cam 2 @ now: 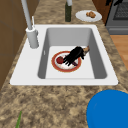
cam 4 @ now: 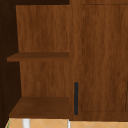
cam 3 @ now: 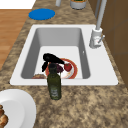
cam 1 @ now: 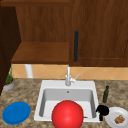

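A red-rimmed white plate [cam 2: 58,67] lies on the floor of the sink basin [cam 2: 67,35]. On it sit a small red fruit [cam 2: 59,60] and a dark purple piece [cam 3: 59,68]. My left hand [cam 2: 74,55] hovers low over this plate, fingers stretched out toward the red fruit; the right side view shows the left hand [cam 3: 51,58] and the plate [cam 3: 72,71] just behind the bottle. A brown lump [cam 2: 86,48] lies by its wrist. My right hand [cam 1: 102,110] is held up in front of the counter, in the front view lining up with the gap between the sink's right rim and a white plate [cam 1: 112,112].
A big red round shape [cam 1: 67,115] covers the basin's front in the front view. A dark green bottle [cam 1: 106,94] stands right of the sink, and the white plate holds brown food [cam 1: 119,119]. A blue plate [cam 1: 16,112], potted plant [cam 1: 9,82] and faucet [cam 1: 68,76] are also there.
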You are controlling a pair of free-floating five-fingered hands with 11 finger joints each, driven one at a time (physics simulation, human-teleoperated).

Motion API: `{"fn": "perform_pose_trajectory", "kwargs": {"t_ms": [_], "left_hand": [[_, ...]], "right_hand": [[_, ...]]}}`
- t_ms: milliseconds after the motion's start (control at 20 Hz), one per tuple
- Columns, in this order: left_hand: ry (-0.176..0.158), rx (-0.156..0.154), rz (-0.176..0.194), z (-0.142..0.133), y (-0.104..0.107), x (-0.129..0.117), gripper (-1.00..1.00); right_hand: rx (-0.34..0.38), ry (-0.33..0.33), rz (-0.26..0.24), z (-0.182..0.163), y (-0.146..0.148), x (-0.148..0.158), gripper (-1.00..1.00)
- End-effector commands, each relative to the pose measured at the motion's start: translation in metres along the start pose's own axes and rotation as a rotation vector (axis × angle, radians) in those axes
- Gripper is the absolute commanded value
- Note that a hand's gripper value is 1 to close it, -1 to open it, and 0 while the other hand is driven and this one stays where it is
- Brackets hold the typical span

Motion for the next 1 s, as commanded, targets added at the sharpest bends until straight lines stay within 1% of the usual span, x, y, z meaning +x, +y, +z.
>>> {"fn": "perform_pose_trajectory", "kwargs": {"t_ms": [0,50,150,300,350,400,550,650,750,800,850,950], "left_hand": [[0.017,-0.031,0.122,-0.006,0.001,-0.01,-1.0],[0.02,-0.039,0.134,-0.007,0.002,-0.011,-1.0],[0.036,-0.046,0.14,-0.006,0.005,-0.011,-1.0],[0.055,-0.049,0.157,-0.008,0.006,-0.016,-1.0],[0.064,-0.048,0.16,-0.008,0.005,-0.019,-1.0],[0.076,-0.046,0.153,-0.009,0.005,-0.022,-1.0],[0.14,-0.051,0.147,-0.008,0.004,-0.028,-1.0],[0.184,-0.061,0.15,-0.006,0.005,-0.032,-1.0],[0.219,-0.069,0.164,-0.005,0.006,-0.034,-1.0],[0.234,-0.065,0.17,-0.008,0.006,-0.036,-1.0],[0.253,-0.06,0.167,-0.016,0.003,-0.039,-1.0],[0.282,-0.055,0.171,-0.025,0.002,-0.045,-1.0]], "right_hand": [[0.0,0.0,0.0,0.0,0.0,0.0,0.0],[0.0,0.0,0.0,0.0,0.0,0.0,0.0],[0.0,0.0,0.0,0.0,0.0,0.0,0.0],[0.0,0.0,0.0,0.0,0.0,0.0,0.0],[0.0,0.0,0.0,0.0,0.0,0.0,0.0],[0.0,0.0,0.0,0.0,0.0,0.0,0.0],[0.0,0.0,0.0,0.0,0.0,0.0,0.0],[0.0,0.0,0.0,0.0,0.0,0.0,0.0],[0.0,0.0,0.0,0.0,0.0,0.0,0.0],[0.0,0.0,0.0,0.0,0.0,0.0,0.0],[0.0,0.0,0.0,0.0,0.0,0.0,0.0],[0.0,0.0,0.0,0.0,0.0,0.0,0.0]]}}
